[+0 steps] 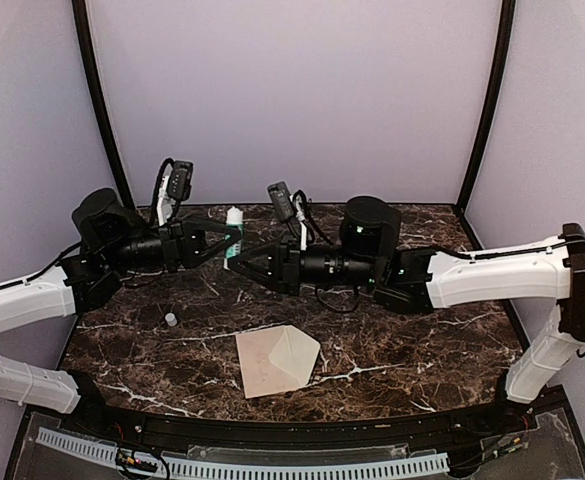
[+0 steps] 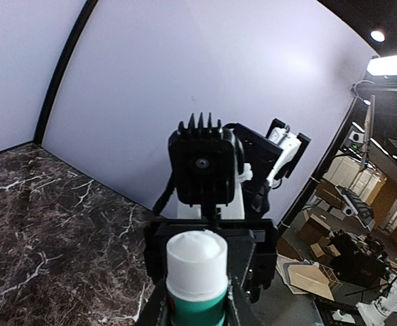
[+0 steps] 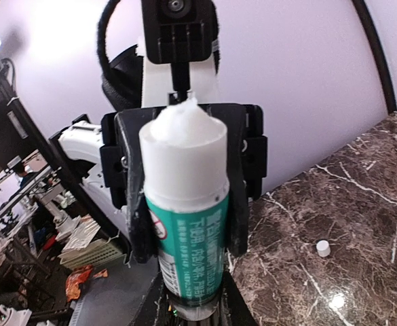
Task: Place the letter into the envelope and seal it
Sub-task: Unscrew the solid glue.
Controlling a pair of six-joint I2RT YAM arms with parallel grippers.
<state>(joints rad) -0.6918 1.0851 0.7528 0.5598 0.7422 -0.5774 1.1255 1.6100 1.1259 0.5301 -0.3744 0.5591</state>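
The small cream-beige paper envelope (image 1: pixel 264 368) lies flat at lower centre of the top view, on the dark brown marble tabletop (image 1: pixel 422 340). Its pointed triangular flap (image 1: pixel 300 352) is folded out to the right, so the envelope is unsealed.

**Letter.** No separate letter sheet shows anywhere on the tabletop. Judgement: the letter is already inside the envelope. The pictures cannot confirm this, because the pocket's contents are hidden.

**Glue.** A white glue stick with a green label (image 1: pixel 234 232) is held upright in mid-air at centre frame, well above and behind the envelope. Its small white cap (image 1: pixel 170 319) lies on the tabletop at left of centre, apart from the envelope. In the right wrist view the exposed tip is bare and lumpy, which indicates the glue is uncovered and ready.

**Grippers.**
- The left gripper (image 1: pixel 224 240) is clamped on the stick's body. Its fingers flank the tube in both wrist views.
- The right gripper (image 1: pixel 244 266) is closed on the lower end of the same stick, as the right wrist view shows.

**Progress.** Insertion appears complete and the glue stick is uncapped. Three steps are not yet done:
1. Apply glue to the flap or the envelope's face.
2. Fold the flap over.
3. Press the flap down.
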